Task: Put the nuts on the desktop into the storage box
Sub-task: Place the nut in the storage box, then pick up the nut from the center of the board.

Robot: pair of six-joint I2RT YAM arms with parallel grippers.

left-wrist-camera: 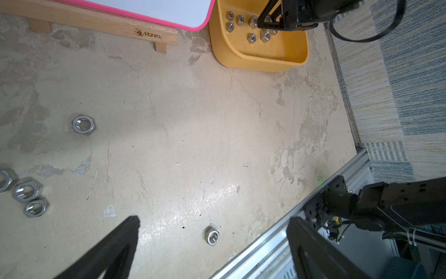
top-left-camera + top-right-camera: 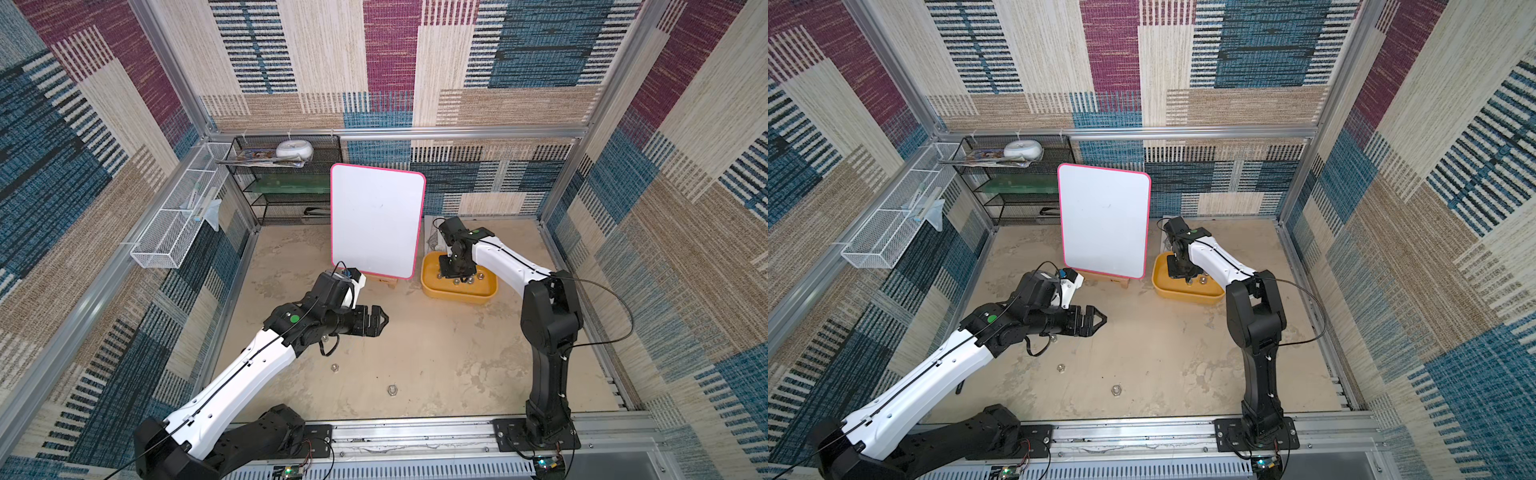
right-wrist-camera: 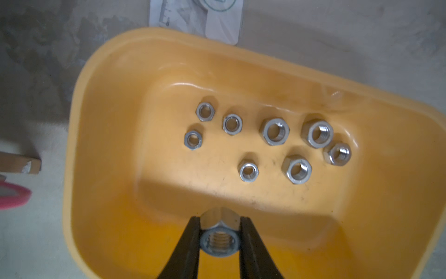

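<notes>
The mustard-yellow storage box [image 2: 486,293] [image 3: 108,169] stands at the back right of the beige desktop [image 2: 436,353]. Several silver nuts [image 3: 275,131] lie on its floor. My right gripper [image 3: 220,221] [image 2: 455,272] hangs over the box, shut on one more nut [image 3: 219,241]. My left gripper [image 2: 380,320] [image 1: 216,221] hovers open and empty over the middle left of the desktop. Loose nuts lie on the desktop: one [image 2: 392,390] [image 1: 212,236] near the front, one [image 2: 333,367] [image 1: 83,124] further left. Three more nuts [image 1: 27,189] are clustered in the left wrist view.
A pink-rimmed whiteboard [image 2: 376,220] on a wooden stand [image 1: 144,31] rises just left of the box. A black mesh rack [image 2: 286,183] and a white wire basket [image 2: 178,224] sit at the back left. An aluminium rail [image 2: 415,432] bounds the front. A paper card [image 3: 198,19] lies behind the box.
</notes>
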